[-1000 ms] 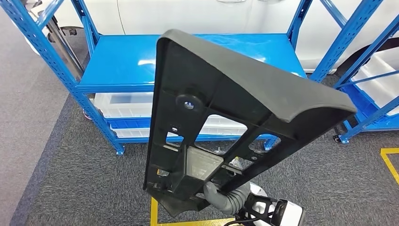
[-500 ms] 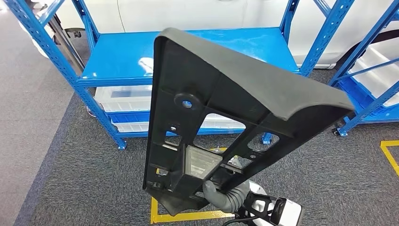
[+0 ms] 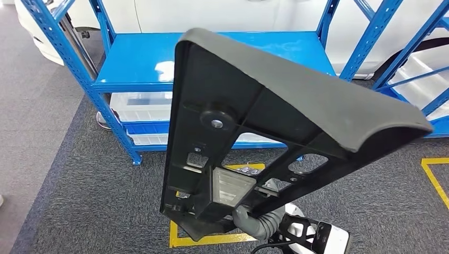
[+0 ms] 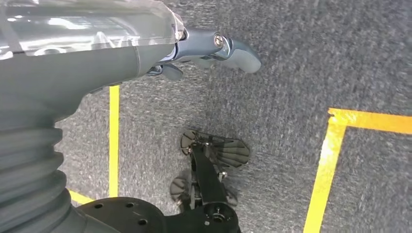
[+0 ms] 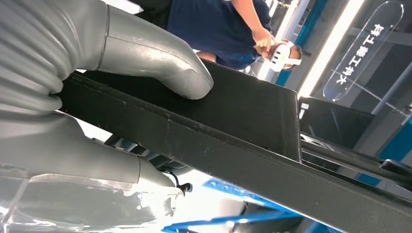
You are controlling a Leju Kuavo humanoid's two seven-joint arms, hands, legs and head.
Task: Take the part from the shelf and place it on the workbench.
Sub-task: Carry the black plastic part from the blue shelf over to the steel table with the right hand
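Part (image 3: 254,121) is gripped at its low end by right hand (image 3: 254,222), long axis rising fwd toward shelf (image 3: 132,69); left hand (image 4: 214,48) hangs empty, fingers apart.

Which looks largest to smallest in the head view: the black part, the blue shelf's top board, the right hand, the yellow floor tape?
1. black part, inflated by nearness to the camera
2. top board of the blue shelf
3. right hand and yellow floor tape: too alike to rank

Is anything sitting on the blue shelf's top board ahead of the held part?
Nothing visible: the right robot hand holds the black part upright, and the blue shelf top looks bare where the part doesn't hide it.
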